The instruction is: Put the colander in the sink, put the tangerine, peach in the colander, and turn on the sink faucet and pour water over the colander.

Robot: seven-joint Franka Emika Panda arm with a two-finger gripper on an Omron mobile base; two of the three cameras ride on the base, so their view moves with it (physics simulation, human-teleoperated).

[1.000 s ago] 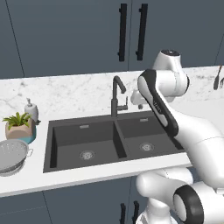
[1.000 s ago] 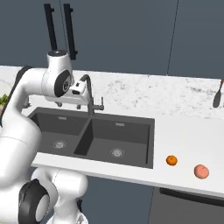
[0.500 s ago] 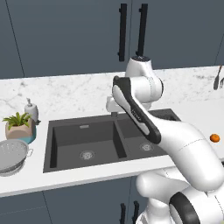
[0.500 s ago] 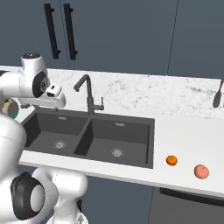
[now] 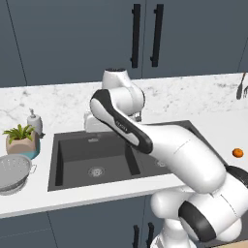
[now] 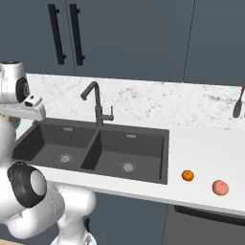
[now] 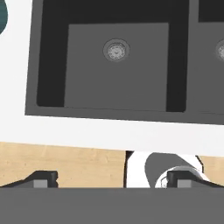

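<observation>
Directly below gripper (image 7: 111,177): sink (image 7: 116,68).

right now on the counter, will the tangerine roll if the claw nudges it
Probably yes. The tangerine looks round and sits on flat bare counter, with nothing beside it to stop it. It lies near the front edge, so a forward nudge could send it off. It looks small, so likely light and easily moved.

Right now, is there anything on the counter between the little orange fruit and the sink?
No. In the right base view, the stretch of white counter between the tangerine and the sink rim is bare. The peach sits on the tangerine's far side, away from the sink.
</observation>
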